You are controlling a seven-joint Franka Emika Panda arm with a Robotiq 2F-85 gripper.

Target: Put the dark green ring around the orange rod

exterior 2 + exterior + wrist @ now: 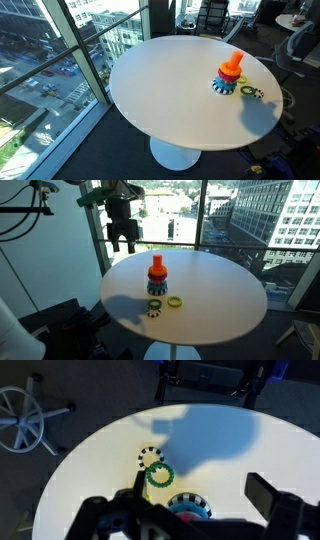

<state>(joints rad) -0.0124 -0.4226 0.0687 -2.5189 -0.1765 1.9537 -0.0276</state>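
The orange rod (156,268) stands upright near the middle of the round white table (215,290), stacked with orange and blue rings; it also shows in an exterior view (232,66). The dark green ring (154,305) lies flat on the table just in front of it, next to the bright yellow-green ring (175,302). In the wrist view the green ring (159,476) lies by my left finger, with the rod's blue ring (188,508) below, partly hidden. My gripper (122,243) hangs open and empty above the table, its fingers wide apart (195,475).
Floor-to-ceiling window glass (60,60) runs close beside the table. A pale ring with dark marks (150,457) lies just in front of the green one. A chair base (22,420) stands on the floor, and office chairs (212,15) stand beyond the table.
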